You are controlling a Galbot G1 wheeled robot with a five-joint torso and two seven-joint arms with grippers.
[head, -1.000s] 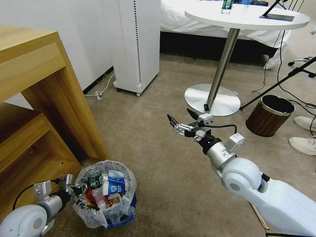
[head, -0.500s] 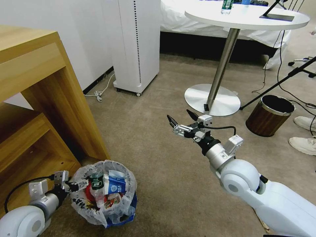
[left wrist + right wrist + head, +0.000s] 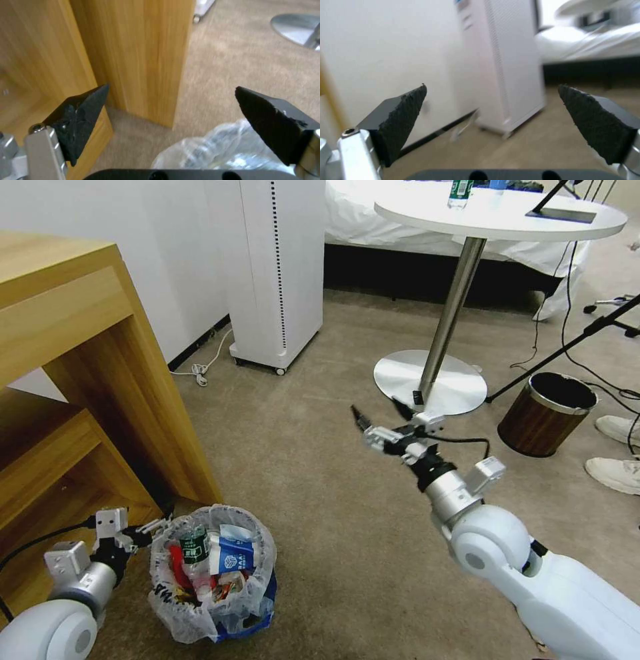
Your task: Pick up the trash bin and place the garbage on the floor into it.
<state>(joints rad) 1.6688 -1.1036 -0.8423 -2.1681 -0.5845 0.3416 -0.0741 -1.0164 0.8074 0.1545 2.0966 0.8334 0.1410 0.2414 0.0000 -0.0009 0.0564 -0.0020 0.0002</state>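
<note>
Crinkly white plastic lines the trash bin, which stands on the carpet beside a wooden cabinet, packed with garbage such as a green-label bottle and a blue-white carton. Just beside its rim sits the left gripper, fingers spread wide and empty. Well apart, the right gripper hangs above bare carpet, jaws wide and empty.

White rounded arm shells end in silver wrist cylinders. Black cables loop to the grippers. Fingertip pads are black, wedge-shaped, textured.
</note>
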